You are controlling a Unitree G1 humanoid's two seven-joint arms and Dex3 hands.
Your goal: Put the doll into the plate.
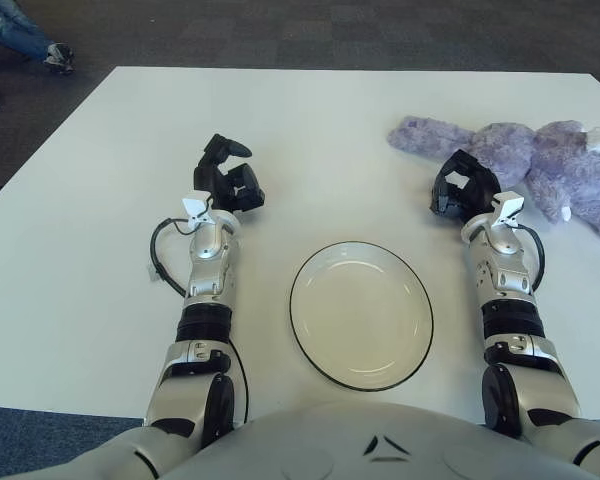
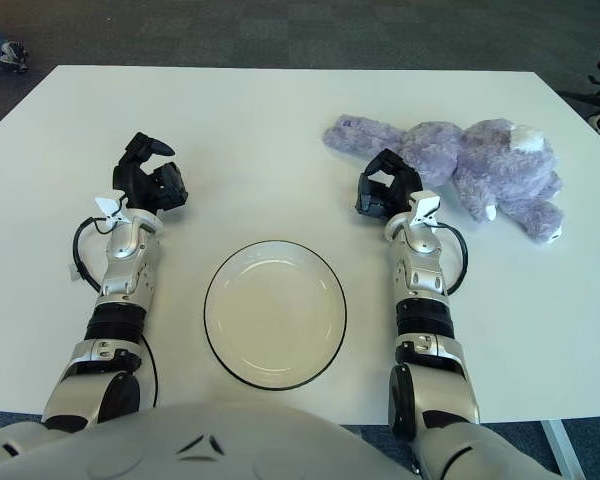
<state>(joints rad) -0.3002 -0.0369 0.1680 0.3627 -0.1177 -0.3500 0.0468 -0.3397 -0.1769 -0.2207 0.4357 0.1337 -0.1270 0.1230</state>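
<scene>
In the left eye view, the empty plate [image 1: 361, 314] sits on the white table [image 1: 100, 180] between the forearms, ready to receive; the purple doll [image 1: 535, 165] lies beyond it to the right, not yet lifted. In the right eye view, the right hand [image 2: 385, 190] sits just short of the doll, fingers loosely curled, holding nothing. The left hand [image 2: 150, 180], left of the plate, is idle and empty.

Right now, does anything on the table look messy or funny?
Nothing is spilled or broken. The purple doll lies flopped on its side at the far right of the white table, not in the plate. The right hand shows just beside it, holding nothing; the left hand shows left of the plate.
</scene>
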